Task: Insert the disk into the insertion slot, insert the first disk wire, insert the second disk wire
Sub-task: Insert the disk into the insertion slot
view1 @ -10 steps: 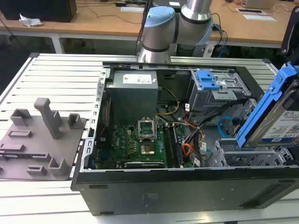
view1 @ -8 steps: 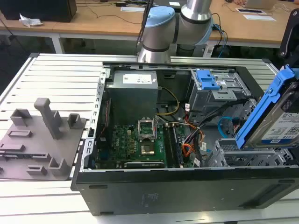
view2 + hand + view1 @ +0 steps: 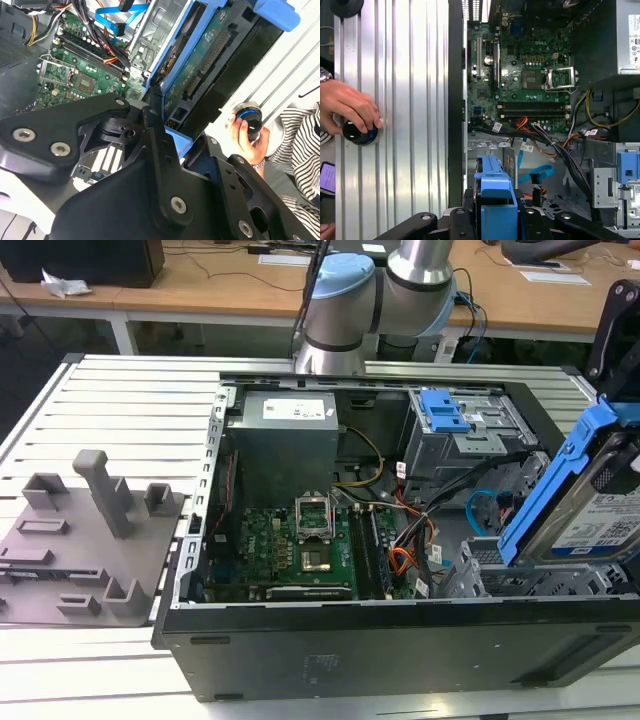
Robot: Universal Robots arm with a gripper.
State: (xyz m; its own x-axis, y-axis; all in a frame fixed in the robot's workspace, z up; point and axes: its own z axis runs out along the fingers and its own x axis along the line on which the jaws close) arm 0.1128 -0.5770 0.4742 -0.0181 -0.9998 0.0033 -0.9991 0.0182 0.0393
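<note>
Jaws clamp the tilted disk above the slot.
The disk is flat silver metal edged in blue plastic; the slot is perforated grey sheet metal, with tangled cables beside it.

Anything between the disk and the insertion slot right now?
Nothing visibly blocks it. The gripper holds the disk tilted just above the insertion slot. A loose blue cable loops beside the bay on the motherboard side, close to the path but apparently not across the opening.
</note>
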